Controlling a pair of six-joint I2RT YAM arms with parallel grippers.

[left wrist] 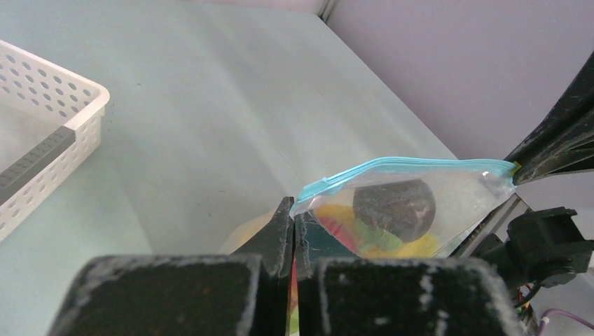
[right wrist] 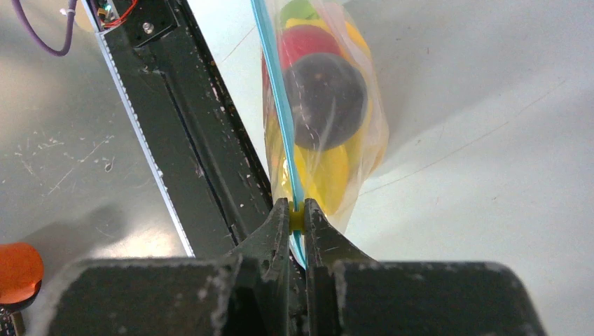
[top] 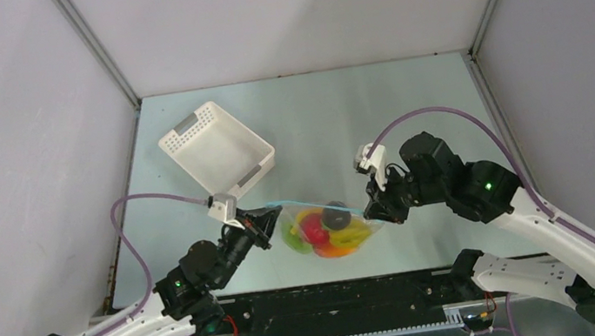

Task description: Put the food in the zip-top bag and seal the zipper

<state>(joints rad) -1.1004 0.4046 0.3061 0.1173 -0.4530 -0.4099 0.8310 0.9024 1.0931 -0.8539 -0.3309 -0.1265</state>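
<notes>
Both claws are stretching the filled bag taut for sealing.

The left claw (left wrist: 293,210) is pinching one end of the zip-top bag (top: 347,236) with its jaws fully together, and the right claw (right wrist: 298,210) is clamping the other end, nearly closed on the plastic. The bag is sitting between them near the middle of the near edge of the table (top: 410,117), with the food (top: 316,229) showing inside it and the white basket (top: 184,134) lying toward the far left corner. Loading is looking done. The zipper (left wrist: 406,162) is held up between the claws, though I cannot tell whether it is locked. The next move is likely calling for one claw to slide along it, pressing.
</notes>
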